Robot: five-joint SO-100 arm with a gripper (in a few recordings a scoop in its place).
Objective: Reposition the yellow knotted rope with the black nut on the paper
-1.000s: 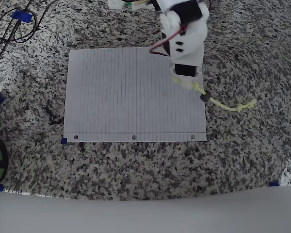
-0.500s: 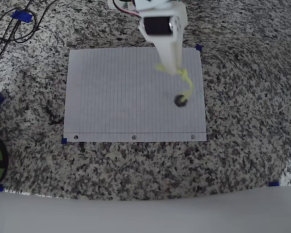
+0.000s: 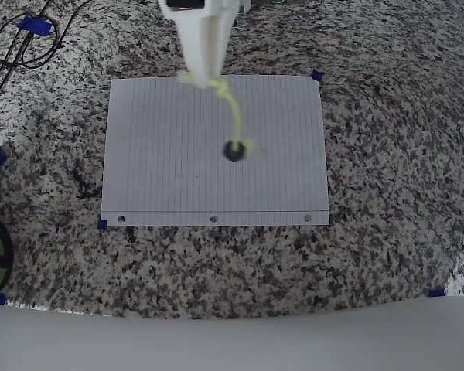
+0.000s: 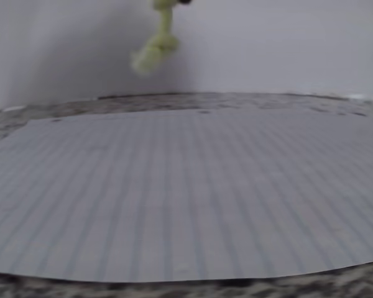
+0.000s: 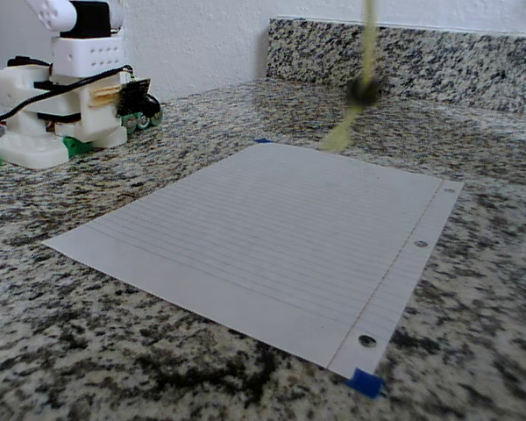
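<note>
One end of the yellow knotted rope (image 3: pixel 233 116) is clamped in the gripper (image 3: pixel 203 77) in the overhead view; the cord hangs down from it, the black nut (image 3: pixel 233 151) low on it, over the paper (image 3: pixel 155 170). Wrist view: the knotted tail (image 4: pixel 154 51) dangles clear above the sheet. Fixed view: rope and nut hang airborne over the paper's far edge on the desk (image 5: pixel 88 351).

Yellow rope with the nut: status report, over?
Gripper shut on rope, up high. Rope hangs clear above the paper, nut near its low end. Nothing in the way.
</note>
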